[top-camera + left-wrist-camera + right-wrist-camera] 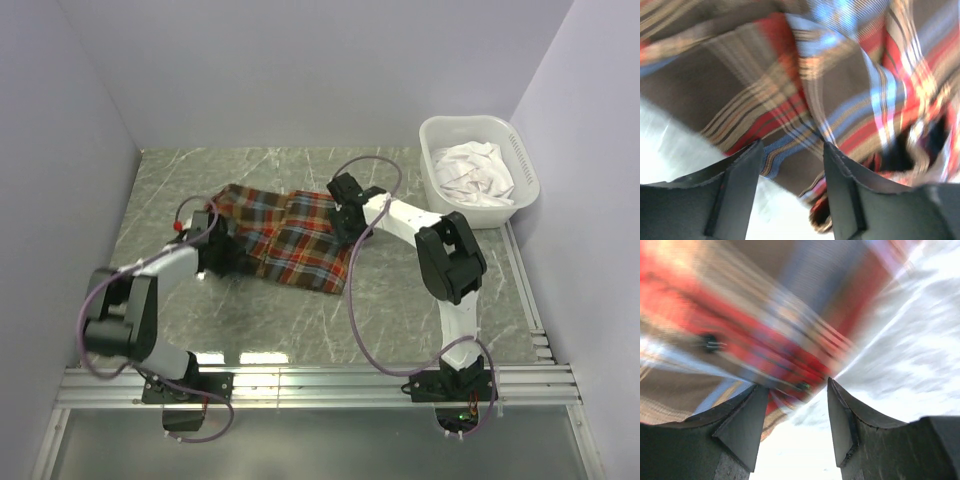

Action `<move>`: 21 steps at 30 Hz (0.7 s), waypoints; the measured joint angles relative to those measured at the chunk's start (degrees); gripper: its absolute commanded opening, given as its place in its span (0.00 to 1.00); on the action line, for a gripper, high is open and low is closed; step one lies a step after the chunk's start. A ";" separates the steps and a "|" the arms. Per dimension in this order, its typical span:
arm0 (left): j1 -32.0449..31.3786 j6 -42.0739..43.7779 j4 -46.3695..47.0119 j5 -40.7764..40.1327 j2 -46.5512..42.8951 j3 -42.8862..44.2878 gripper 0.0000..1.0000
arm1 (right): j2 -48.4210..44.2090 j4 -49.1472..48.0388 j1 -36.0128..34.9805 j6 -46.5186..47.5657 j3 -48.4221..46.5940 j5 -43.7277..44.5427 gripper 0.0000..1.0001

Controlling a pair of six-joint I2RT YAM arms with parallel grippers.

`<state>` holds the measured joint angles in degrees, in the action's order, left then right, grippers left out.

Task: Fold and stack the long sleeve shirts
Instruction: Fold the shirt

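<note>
Left wrist: plaid shirt (805, 90) edge lies between jaws.

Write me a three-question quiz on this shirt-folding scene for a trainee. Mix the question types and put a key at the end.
1. True or false: the plaid shirt lies inside the white basket.
2. What does the basket hold? A) crumpled white cloth; B) a second plaid shirt; C) a stack of plates.
3. Short answer: which is nearer the basket, the left end effector or the right end effector?

Key: 1. False, it lies spread on the table. 2. A. 3. Right.
</note>
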<state>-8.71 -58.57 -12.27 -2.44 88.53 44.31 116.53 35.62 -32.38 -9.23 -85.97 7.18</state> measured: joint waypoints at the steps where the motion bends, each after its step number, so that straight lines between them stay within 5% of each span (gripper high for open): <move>1: -0.04 -0.94 0.00 0.72 -3.37 -3.19 0.61 | 0.66 0.20 0.63 0.31 -1.22 0.44 0.58; 8: -0.24 -2.10 -6.97 2.62 -20.13 -12.24 0.68 | 0.02 -0.94 3.02 0.28 -4.72 -0.68 0.57; 13: -2.21 0.70 -9.51 2.75 -27.06 -8.31 0.64 | -11.21 -8.70 2.99 -4.85 7.50 -12.92 0.57; 21: -6.40 5.29 -0.92 5.07 -17.77 3.28 0.59 | -21.03 -29.88 2.47 -19.30 25.86 -37.31 0.54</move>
<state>-15.11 -53.28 -13.19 2.63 70.76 47.59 95.50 5.74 -29.91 -28.53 -60.12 -30.13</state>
